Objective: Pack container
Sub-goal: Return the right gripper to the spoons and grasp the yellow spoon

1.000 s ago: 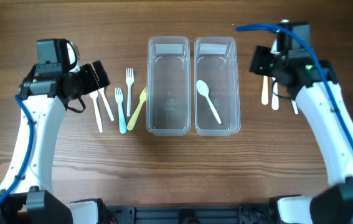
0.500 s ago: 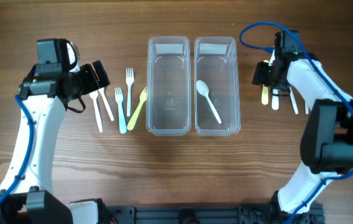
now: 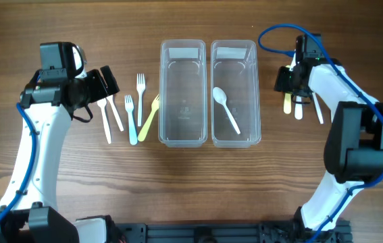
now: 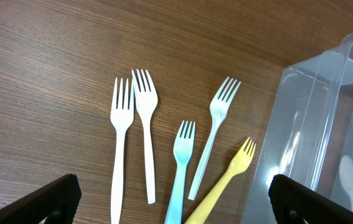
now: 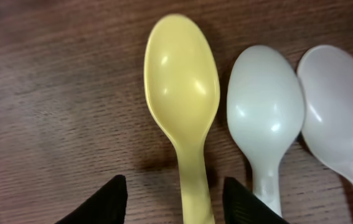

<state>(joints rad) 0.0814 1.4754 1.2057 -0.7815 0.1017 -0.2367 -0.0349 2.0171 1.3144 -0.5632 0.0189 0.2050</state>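
Since a second ago: my right arm folded at elbow, right pincer now low over spoons right of right container. Last half second: hardly any shift. Pincer parted, a finger each side of yellow spoon handle, gaps both sides. White spoon just beside it, pale spoon farther from container. Packed spoon lies inside container. Left pincer unmoved, wide, over forks left of container, beyond left container.
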